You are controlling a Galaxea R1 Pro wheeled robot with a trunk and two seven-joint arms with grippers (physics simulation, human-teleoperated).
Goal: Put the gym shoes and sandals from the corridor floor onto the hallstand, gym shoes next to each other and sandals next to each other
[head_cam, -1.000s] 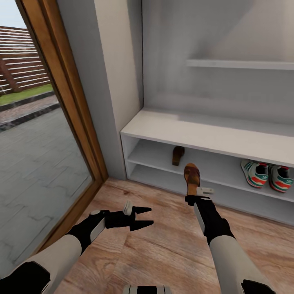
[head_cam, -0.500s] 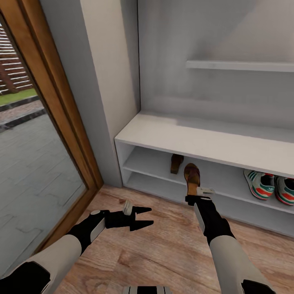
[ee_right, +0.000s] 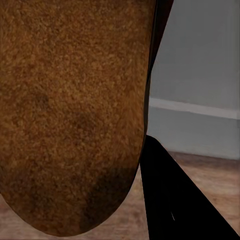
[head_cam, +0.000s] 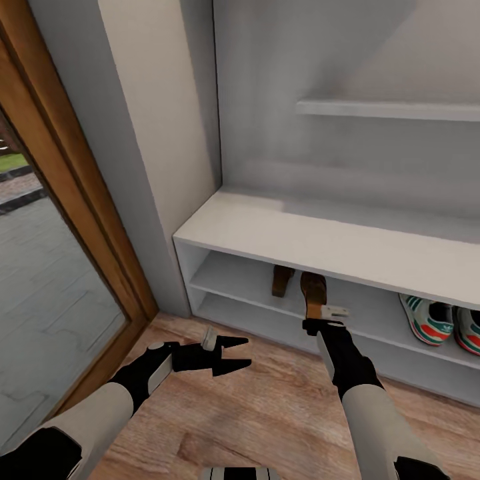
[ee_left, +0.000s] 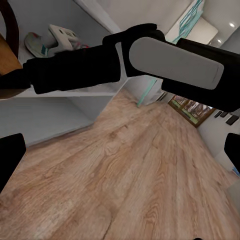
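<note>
The pale hallstand fills the right half of the head view. One brown sandal lies on its upper open shelf. A second sandal is held by its heel in my right gripper, toe under the bench top, just right of the first. Whether it rests on the shelf I cannot tell. Its brown sole blocks most of the right wrist view beside one black finger. Two gym shoes sit side by side farther right on the same shelf. My left gripper hangs open over the corridor floor.
A wood-framed glass door stands at the left, with a grey wall pier between it and the hallstand. A floating wall shelf hangs above the bench top. In the left wrist view my right forearm crosses above the floor.
The whole view has shifted as the camera came closer to the hallstand. The held sandal's toe, in front of the shelf before, now reaches under the bench top beside the other sandal.
</note>
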